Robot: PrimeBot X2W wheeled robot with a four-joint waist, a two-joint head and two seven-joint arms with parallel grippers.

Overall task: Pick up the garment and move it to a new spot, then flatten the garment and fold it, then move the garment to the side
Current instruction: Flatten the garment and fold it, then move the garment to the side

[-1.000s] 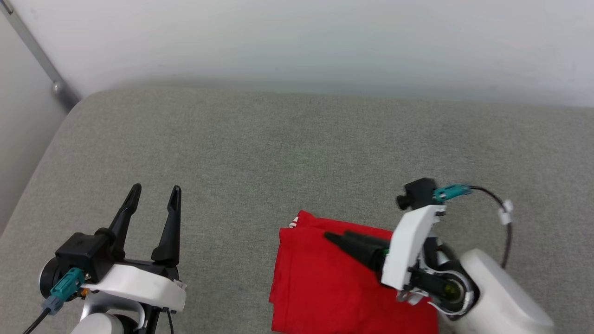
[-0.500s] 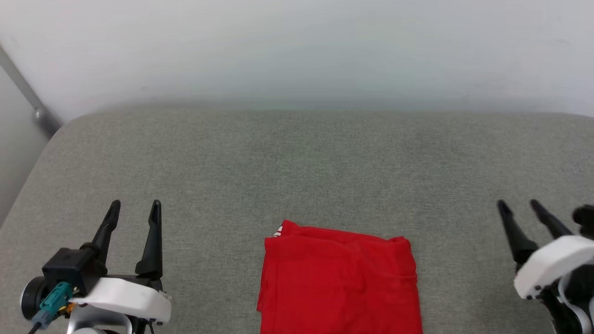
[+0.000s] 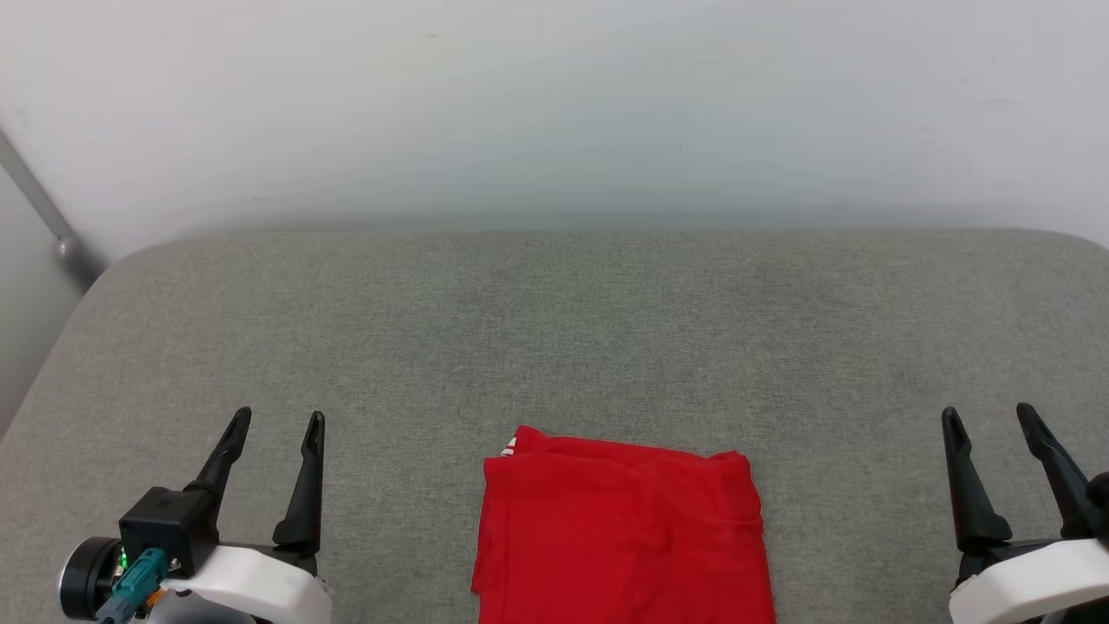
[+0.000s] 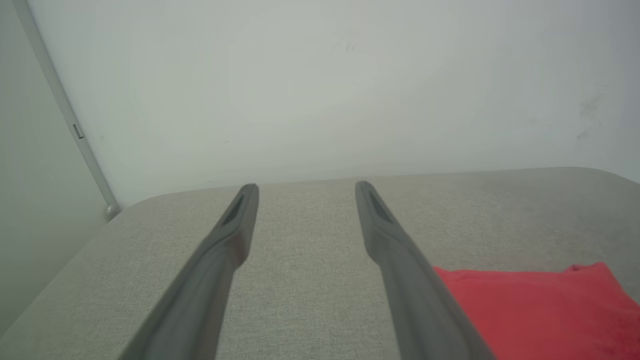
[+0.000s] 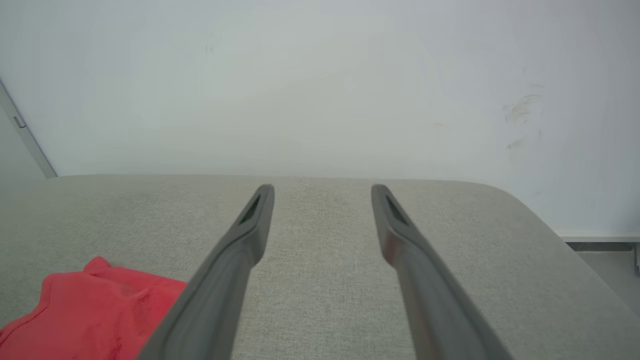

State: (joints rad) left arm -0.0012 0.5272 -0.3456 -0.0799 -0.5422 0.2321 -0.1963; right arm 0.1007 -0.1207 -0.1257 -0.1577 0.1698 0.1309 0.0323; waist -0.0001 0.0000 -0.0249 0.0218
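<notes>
Head view shows white trim [image 3: 509, 446] on the garment [image 3: 619, 537].

- Garment [image 3: 619, 533]: red cloth, soft, matt, lightly creased.
- Cushion [image 3: 554, 338]: grey woven upholstery, matt, with a coarse-grained weave.
- Left gripper [image 3: 277, 418], right gripper [image 3: 989, 412]: fingers dark, smooth and matt, plastic by the look. Wrist shells white, smooth, with a faint sheen.
- Wall [image 3: 554, 113]: pale, smooth, matt, with a few scuffs.
- Rail [image 3: 39, 208]: grey metal, dull sheen.

grey fabric cushion [image 3: 554, 329] carries a folded red garment [image 3: 619, 537] at its near edge.
</notes>
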